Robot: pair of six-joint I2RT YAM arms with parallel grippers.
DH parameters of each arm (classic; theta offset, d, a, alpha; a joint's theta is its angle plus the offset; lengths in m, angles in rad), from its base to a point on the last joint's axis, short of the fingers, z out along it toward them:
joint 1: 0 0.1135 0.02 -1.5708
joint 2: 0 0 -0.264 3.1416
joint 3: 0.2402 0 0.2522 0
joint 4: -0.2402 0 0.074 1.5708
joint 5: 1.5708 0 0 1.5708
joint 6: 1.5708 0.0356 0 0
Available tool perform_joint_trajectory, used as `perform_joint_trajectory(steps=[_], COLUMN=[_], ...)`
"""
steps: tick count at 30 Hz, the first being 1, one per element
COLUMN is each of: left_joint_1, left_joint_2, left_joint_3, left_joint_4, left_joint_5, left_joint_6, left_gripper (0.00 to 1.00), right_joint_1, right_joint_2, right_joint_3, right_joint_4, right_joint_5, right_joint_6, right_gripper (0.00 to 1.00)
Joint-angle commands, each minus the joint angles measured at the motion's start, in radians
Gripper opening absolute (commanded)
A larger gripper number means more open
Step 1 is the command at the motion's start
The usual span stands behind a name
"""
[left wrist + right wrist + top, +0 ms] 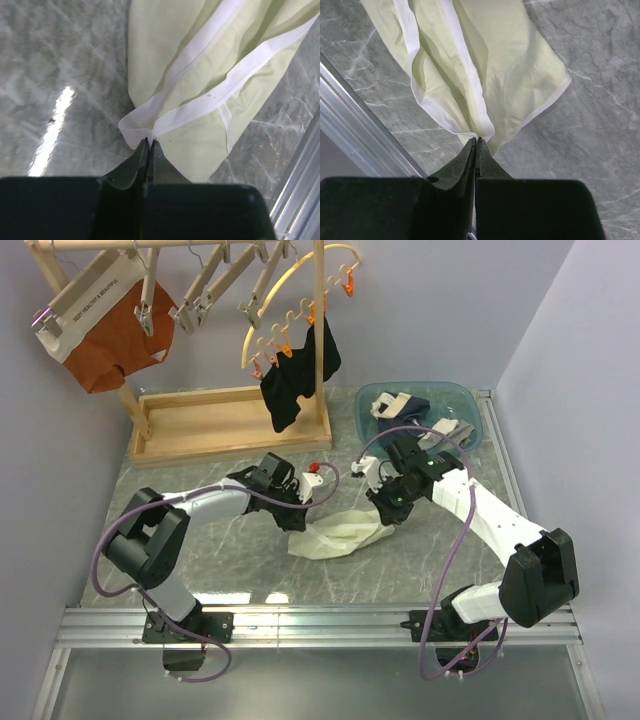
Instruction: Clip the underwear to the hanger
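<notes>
The pale cream-yellow cotton briefs with white edge bands [340, 533] lie crumpled on the grey marble table top [230, 575], close to the middle of the top view, a little toward 5 o'clock.

The left black two-finger gripper [297, 516] is at the 9 o'clock end of the briefs. In the left wrist view [149, 142] its jaws are pressed together. They pinch a corner of the white band, and the cloth [200, 80] spreads away toward 1 o'clock.

The right black two-finger gripper [388, 518] is at the 3 o'clock end of the briefs. In the right wrist view [476, 141] its jaws are also pressed together, and they pinch a fold of the white band. The cloth [505, 65] fans out toward 12 o'clock.

The flat light-wood bar hangers with metal clips [212, 282] hang on a rail at 11 o'clock, well apart from the briefs. Rust-orange briefs with a white waistband [115, 335] hang from one at 10 o'clock. A black garment [295, 380] hangs from a curved yellow hoop with orange pegs [296, 302] at 12 o'clock. A clear blue-green plastic tub [470, 410] with clothes in it sits at 1 o'clock.
</notes>
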Motion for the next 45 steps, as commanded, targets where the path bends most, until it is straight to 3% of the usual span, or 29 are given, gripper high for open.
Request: perform_joint_trajectory(steps=[1, 6, 10, 14, 17, 31, 37, 41, 45], left_joint_1=[0.028, 0.148, 0.230, 0.269, 0.278, 0.277, 0.269, 0.241, 0.197], left_joint_2=[-0.099, -0.244, -0.378, -0.447, -0.455, -0.508, -0.577, -0.675, -0.783], left_joint_3=[0.053, 0.097, 0.101, 0.133, 0.156, 0.097, 0.108, 0.046, -0.007], left_joint_4=[-0.009, -0.033, 0.054, 0.093, 0.051, -0.013, -0.200, -0.282, -0.337], left_joint_5=[-0.039, 0.010, 0.006, 0.006, 0.044, 0.079, 0.307, 0.313, 0.285], left_joint_6=[-0.031, -0.086, -0.115, -0.092, -0.048, -0.011, 0.124, 0.169, 0.167], left_gripper=[0.00, 0.00, 0.00, 0.00, 0.00, 0.00, 0.00, 0.00, 0.00], right_joint_1=[-0.034, -0.075, -0.132, -0.192, -0.192, -0.152, -0.137, -0.097, -0.103], right_joint_2=[-0.024, -0.021, -0.015, -0.009, -0.020, -0.116, -0.234, -0.343, -0.409], right_joint_3=[0.024, 0.081, 0.185, 0.348, 0.372, 0.195, 0.176, 0.115, 0.066], right_joint_4=[0.023, 0.054, 0.138, 0.184, 0.202, 0.224, 0.161, 0.129, 0.037], right_joint_5=[-0.011, -0.013, 0.052, 0.061, 0.075, 0.073, 0.006, -0.028, -0.155], right_joint_6=[0.016, 0.050, 0.117, 0.171, 0.166, 0.153, 0.188, 0.186, 0.153], right_gripper=[0.00, 0.00, 0.00, 0.00, 0.00, 0.00, 0.00, 0.00, 0.00])
